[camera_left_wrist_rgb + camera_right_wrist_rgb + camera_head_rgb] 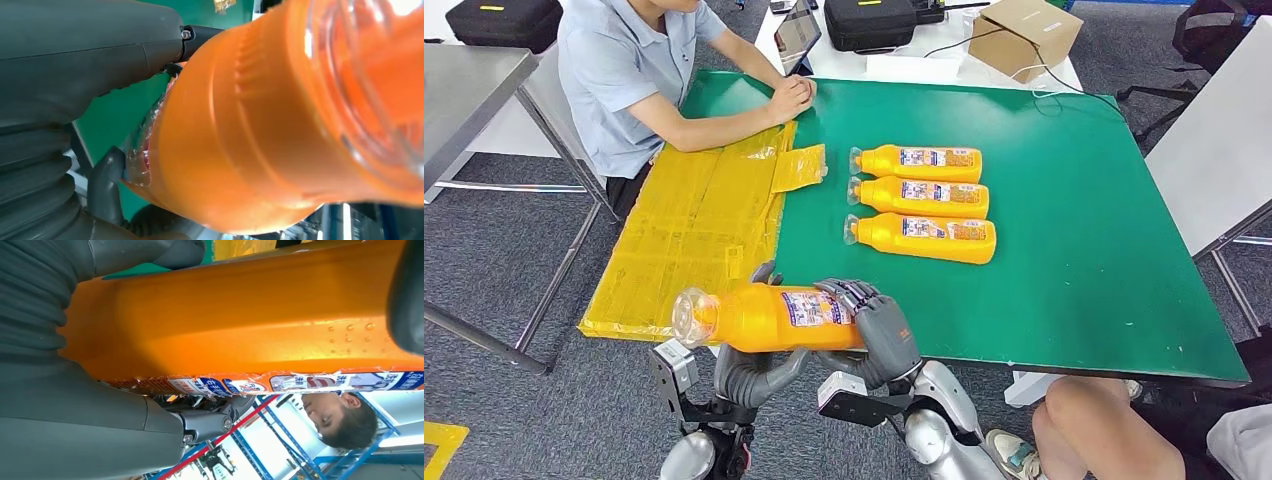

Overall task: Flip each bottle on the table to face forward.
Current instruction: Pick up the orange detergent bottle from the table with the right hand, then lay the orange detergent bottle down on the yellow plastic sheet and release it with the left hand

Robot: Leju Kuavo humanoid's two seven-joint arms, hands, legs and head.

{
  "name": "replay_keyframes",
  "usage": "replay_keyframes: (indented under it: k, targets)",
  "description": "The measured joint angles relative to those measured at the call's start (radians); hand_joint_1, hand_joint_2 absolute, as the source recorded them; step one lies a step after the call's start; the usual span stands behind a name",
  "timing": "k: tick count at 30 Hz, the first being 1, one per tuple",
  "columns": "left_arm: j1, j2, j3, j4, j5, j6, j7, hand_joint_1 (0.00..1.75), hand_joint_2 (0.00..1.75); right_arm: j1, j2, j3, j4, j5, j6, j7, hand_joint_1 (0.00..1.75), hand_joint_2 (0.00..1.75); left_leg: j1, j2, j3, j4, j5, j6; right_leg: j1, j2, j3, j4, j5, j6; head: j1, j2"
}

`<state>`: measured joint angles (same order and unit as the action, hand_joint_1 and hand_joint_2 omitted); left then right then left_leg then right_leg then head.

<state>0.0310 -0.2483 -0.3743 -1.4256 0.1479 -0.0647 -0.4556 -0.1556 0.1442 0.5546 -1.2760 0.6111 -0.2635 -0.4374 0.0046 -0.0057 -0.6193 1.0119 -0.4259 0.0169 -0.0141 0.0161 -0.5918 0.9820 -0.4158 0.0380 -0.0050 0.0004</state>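
1. Fingers (856, 296) of the right hand (879, 335) and left hand (759, 370) grip the bottle (769, 318), lifted sideways over the tabletop (1074, 250) edge.
2. Three bottles (921, 201) lie in a row, labels up.
3. Risk: smooth plastic could slip during turning and fall floorward.

Silver, rounded arm shells at the lower centre of the head view; dark grey right hand (879, 330) with segmented fingers; grey left hand (759, 372) beside a boxy grey wrist module; ribbed grey covers and a small screw at the thumb joint in the wrist views.
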Motion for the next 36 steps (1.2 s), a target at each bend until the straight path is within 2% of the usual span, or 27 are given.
replay_keyframes:
  k: [2, 3, 4, 6, 7, 8, 10, 14, 17, 21, 24, 28, 36]
  targets:
    - [-0.003, -0.001, -0.001, 0.0, 0.026, -0.003, 0.003, 0.0, 1.75, -0.004, 0.003, 0.004, 0.005, -0.014, -0.001, -0.005, 1.75, 1.75, 0.0, 0.0, 0.0, 0.0, 0.0, 0.0, 0.0, 0.0, 0.0, 0.0, 0.0, 0.0, 0.0, 0.0]
    - [-0.006, -0.001, -0.001, 0.0, 0.047, -0.009, 0.007, 0.31, 1.75, -0.006, 0.004, 0.007, 0.009, -0.02, 0.0, -0.006, 1.75, 1.75, 0.0, 0.0, 0.0, 0.0, 0.0, 0.0, 0.0, 0.0, 0.0, 0.0, 0.0, 0.0, 0.0, 0.0]
    - [-0.008, -0.002, -0.001, 0.0, 0.073, -0.019, 0.013, 0.69, 1.75, -0.009, 0.006, 0.011, 0.014, -0.026, 0.003, -0.007, 1.75, 1.75, 0.0, 0.0, 0.0, 0.0, 0.0, 0.0, 0.0, 0.0, 0.0, 0.0, 0.0, 0.0, 0.0, 0.0]
    - [-0.012, -0.003, 0.0, 0.0, 0.122, -0.039, 0.022, 1.57, 1.75, -0.014, 0.011, 0.02, 0.026, -0.04, 0.014, -0.009, 1.75, 1.75, 0.0, 0.0, 0.0, 0.0, 0.0, 0.0, 0.0, 0.0, 0.0, 0.0, 0.0, 0.0, 0.0, 0.0]
    - [-0.014, -0.003, 0.001, 0.0, 0.139, -0.045, 0.023, 1.69, 1.75, -0.018, 0.015, 0.025, 0.033, -0.048, 0.021, -0.01, 1.75, 1.75, 0.0, 0.0, 0.0, 0.0, 0.0, 0.0, 0.0, 0.0, -0.001, 0.0, 0.0, 0.0, 0.0, 0.0]
    - [-0.014, -0.003, 0.002, 0.0, 0.151, -0.046, 0.022, 1.75, 1.75, -0.021, 0.02, 0.032, 0.042, -0.054, 0.029, -0.01, 1.75, 1.75, 0.0, 0.0, 0.0, 0.0, 0.0, 0.0, 0.0, 0.0, -0.001, 0.0, 0.0, 0.0, 0.0, 0.0]
    - [-0.014, -0.003, 0.005, 0.0, 0.165, -0.041, 0.02, 1.75, 1.75, -0.027, 0.028, 0.043, 0.059, -0.063, 0.047, -0.007, 1.75, 1.75, 0.0, 0.0, 0.0, 0.0, 0.0, 0.0, 0.0, 0.0, -0.001, 0.0, 0.0, 0.0, 0.0, 0.0]
    - [-0.013, -0.003, 0.013, 0.0, 0.171, -0.027, 0.019, 1.75, 1.75, -0.04, 0.032, 0.057, 0.083, -0.065, 0.065, 0.0, 1.59, 1.75, 0.0, 0.0, 0.0, 0.0, 0.0, 0.0, 0.0, 0.0, -0.001, 0.0, 0.0, 0.0, 0.0, 0.0]
    - [-0.013, -0.003, 0.013, 0.0, 0.171, -0.027, 0.02, 1.75, 1.75, -0.04, 0.032, 0.058, 0.084, -0.065, 0.065, 0.0, 1.59, 1.75, 0.0, 0.0, 0.0, 0.0, 0.0, 0.0, 0.0, 0.0, -0.001, 0.0, 0.0, 0.0, 0.0, 0.0]
    - [-0.013, -0.003, 0.014, 0.0, 0.172, -0.026, 0.02, 1.75, 1.75, -0.042, 0.033, 0.059, 0.086, -0.065, 0.066, 0.0, 0.06, 1.75, 0.0, 0.0, 0.0, 0.0, 0.0, 0.0, 0.0, 0.0, -0.001, 0.0, 0.0, 0.0, 0.0, 0.0]
    - [-0.015, -0.003, 0.021, 0.0, 0.178, -0.02, 0.02, 1.75, 1.75, -0.051, 0.033, 0.071, 0.101, -0.068, 0.079, 0.001, 0.0, 1.75, 0.0, 0.0, 0.0, 0.0, 0.0, 0.0, 0.0, 0.0, -0.001, 0.0, 0.0, 0.0, 0.0, 0.0]
    - [-0.021, -0.007, 0.041, 0.0, 0.16, 0.041, 0.023, 1.75, 1.75, -0.043, 0.055, 0.095, 0.119, -0.11, 0.094, 0.014, 0.0, 0.0, 0.0, 0.0, -0.001, 0.0, 0.0, 0.0, 0.0, 0.0, -0.001, 0.0, 0.0, 0.0, 0.0, 0.0]
    - [-0.056, -0.001, 0.067, 0.003, -0.119, 0.306, 0.057, 1.75, 1.75, 0.024, 0.061, 0.097, 0.056, -0.069, -0.049, -0.016, 0.0, 0.0, 0.0, 0.0, -0.001, 0.0, 0.0, 0.0, 0.0, 0.0, -0.002, 0.0, 0.0, 0.0, 0.0, 0.0]
